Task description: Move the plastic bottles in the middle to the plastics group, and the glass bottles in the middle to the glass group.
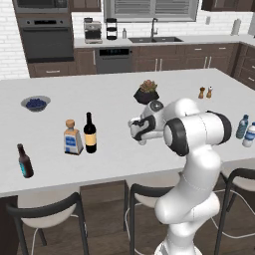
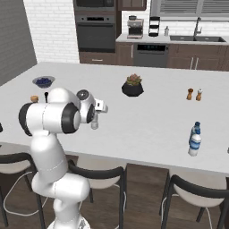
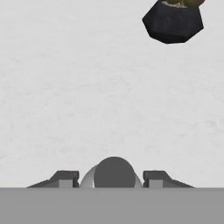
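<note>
In the hand view my gripper (image 3: 112, 179) is shut on a plain greyish plastic bottle (image 3: 113, 168), seen from above, with a fingertip against each side. In the base views the gripper (image 1: 140, 138) (image 2: 94, 123) hangs over the middle of the white island (image 1: 114, 107). On the right stand a teal-blue bottle (image 1: 242, 126) (image 2: 196, 128) and, beside it, a clear bottle with a blue label (image 1: 249, 135) (image 2: 194, 145). On the left the tall dark wine bottle (image 1: 90, 133) stands next to a squat corked bottle (image 1: 72, 138). A small brown bottle (image 1: 24, 161) stands near the front edge.
A dark plant pot (image 1: 147, 92) (image 2: 133, 86) (image 3: 173, 21) stands behind the gripper. A bowl of blue berries (image 1: 36, 103) (image 2: 44, 81) sits far left, salt and pepper shakers (image 1: 205, 92) far right. Stools (image 1: 47, 211) line the island's near side.
</note>
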